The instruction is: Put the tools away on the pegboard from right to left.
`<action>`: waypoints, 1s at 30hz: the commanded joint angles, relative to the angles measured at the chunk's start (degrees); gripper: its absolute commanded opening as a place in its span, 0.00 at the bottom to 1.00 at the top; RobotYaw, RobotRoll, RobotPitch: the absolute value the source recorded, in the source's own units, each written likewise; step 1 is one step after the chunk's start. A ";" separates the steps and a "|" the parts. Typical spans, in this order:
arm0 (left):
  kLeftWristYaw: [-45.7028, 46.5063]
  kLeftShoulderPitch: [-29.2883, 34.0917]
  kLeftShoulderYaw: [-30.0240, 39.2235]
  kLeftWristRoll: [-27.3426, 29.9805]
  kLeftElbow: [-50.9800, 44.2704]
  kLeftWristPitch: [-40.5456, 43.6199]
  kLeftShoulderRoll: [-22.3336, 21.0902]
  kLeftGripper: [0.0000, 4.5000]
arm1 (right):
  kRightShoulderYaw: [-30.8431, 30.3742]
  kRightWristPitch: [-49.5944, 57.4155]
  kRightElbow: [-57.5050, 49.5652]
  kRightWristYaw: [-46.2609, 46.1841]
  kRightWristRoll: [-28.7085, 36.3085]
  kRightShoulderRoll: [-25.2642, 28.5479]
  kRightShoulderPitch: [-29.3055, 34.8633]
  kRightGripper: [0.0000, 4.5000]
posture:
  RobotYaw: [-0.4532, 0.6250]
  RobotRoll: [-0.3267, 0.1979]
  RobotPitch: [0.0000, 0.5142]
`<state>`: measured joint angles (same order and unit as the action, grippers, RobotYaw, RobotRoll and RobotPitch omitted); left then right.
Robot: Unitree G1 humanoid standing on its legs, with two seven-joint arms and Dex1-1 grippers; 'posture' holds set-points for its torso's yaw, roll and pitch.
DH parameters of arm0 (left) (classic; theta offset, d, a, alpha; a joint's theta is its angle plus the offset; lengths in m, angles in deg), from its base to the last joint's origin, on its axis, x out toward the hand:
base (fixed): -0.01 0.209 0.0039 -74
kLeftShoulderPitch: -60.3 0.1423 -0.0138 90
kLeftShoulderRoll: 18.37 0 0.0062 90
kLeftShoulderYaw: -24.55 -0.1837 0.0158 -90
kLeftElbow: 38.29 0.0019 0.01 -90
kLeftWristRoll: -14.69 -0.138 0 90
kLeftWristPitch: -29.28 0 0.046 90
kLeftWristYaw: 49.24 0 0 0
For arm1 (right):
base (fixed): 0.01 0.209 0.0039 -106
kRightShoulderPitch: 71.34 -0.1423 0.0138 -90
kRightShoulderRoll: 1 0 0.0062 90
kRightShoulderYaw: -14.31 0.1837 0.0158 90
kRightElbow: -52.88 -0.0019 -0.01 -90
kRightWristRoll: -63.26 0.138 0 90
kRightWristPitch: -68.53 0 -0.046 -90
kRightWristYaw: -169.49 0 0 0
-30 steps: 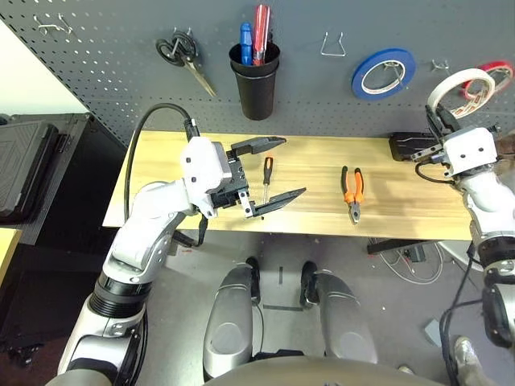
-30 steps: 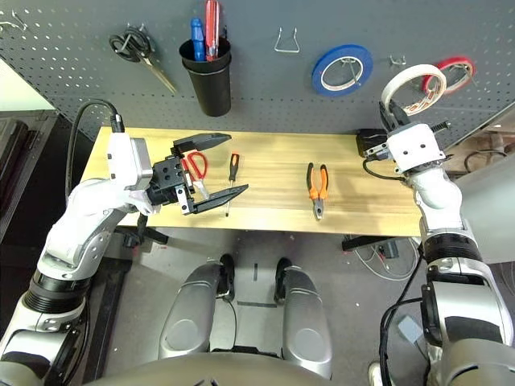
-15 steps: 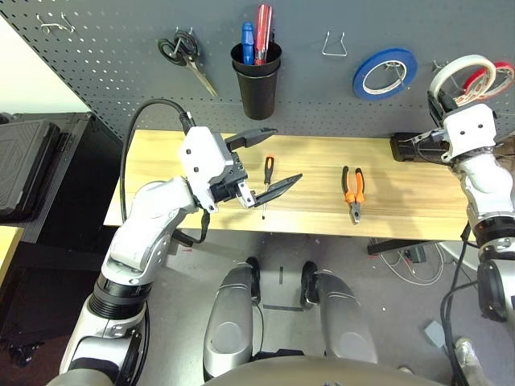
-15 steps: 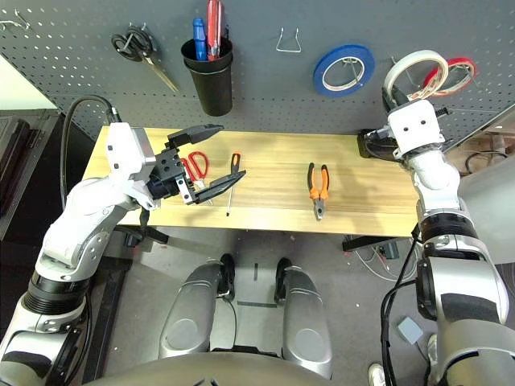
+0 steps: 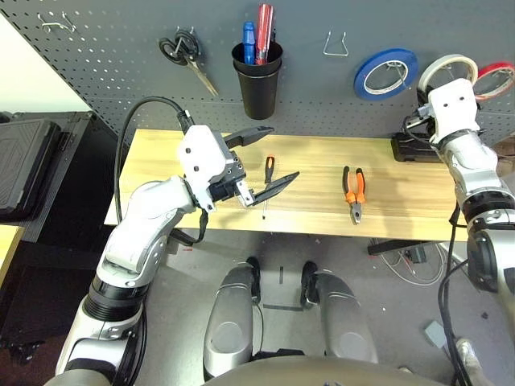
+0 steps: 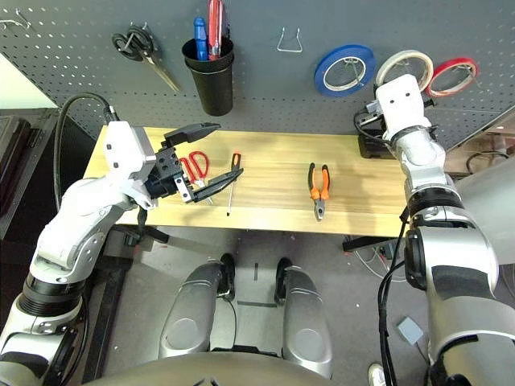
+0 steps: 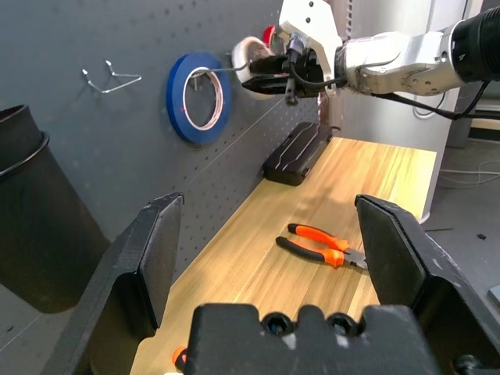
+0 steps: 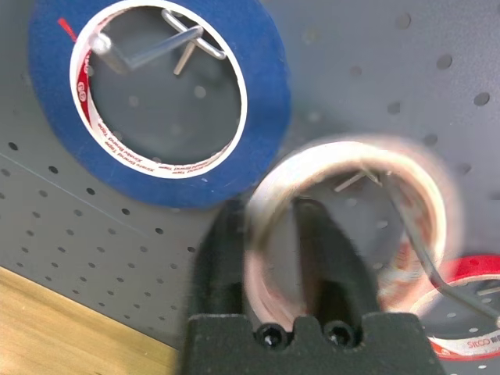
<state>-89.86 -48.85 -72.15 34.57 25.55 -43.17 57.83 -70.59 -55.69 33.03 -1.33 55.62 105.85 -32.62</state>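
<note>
- holding our right gripper (image 8: 301, 258) up against the pegboard (image 5: 121, 72), we see its two black fingers (image 8: 223, 258) straddling the lower rim of the white tape roll (image 8: 351, 226), one outside the ring and one inside; whether they pinch the rim or stand just off it we cannot tell.
- a metal hook (image 8: 414, 250) passes through the roll's opening, with the blue tape roll (image 5: 384, 72) on its own hook just beside it and the red tape roll (image 5: 492, 79) on the other side.
- our left gripper (image 5: 259, 159) hovers over the wooden table (image 5: 402, 201) with its jaws spread wide, gripping nothing.
- the slim black-and-orange-handled screwdriver (image 5: 266, 178) lies on the table between those fingers in the head views, and the red-handled scissors (image 6: 193, 165) lie by the gripper.
- the orange-and-black-handled pliers (image 5: 352, 191) lie further right, well apart from both grippers.
- a black case (image 7: 301, 152) sits at the table's back edge below the white roll.
- on the pegboard we see a black cup (image 5: 257, 76) holding screwdrivers, black-handled scissors (image 5: 183, 55) and an empty wire hook (image 5: 335, 44).
</note>
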 commanded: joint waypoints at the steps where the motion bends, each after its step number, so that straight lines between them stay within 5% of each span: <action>1: 0.42 1.75 0.09 -0.74 -1.94 0.60 -0.55 1.00 | -0.72 -4.11 -0.23 -1.56 -1.03 0.26 3.87 0.62 | 0.65 0.62 0.45; 6: 0.84 2.81 0.17 -0.58 -2.95 1.01 -0.93 1.00 | -0.88 -10.56 -3.33 -2.70 -1.72 0.58 9.87 1.00 | 0.66 0.62 0.47; 16: -1.29 4.13 -0.68 -1.32 -3.27 1.81 -4.51 1.00 | 0.73 -9.13 -14.58 -0.54 2.64 -3.44 23.50 1.00 | 0.66 0.62 0.49; 30: -5.42 3.96 -8.13 -9.46 0.80 5.77 -10.83 1.00 | 0.82 27.41 -36.06 4.37 7.67 -8.02 33.05 1.00 | 0.62 0.62 0.55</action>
<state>-94.55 -45.65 -78.36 27.14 25.39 -37.08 47.83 -70.34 -32.04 -1.10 2.71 62.28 98.42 -1.41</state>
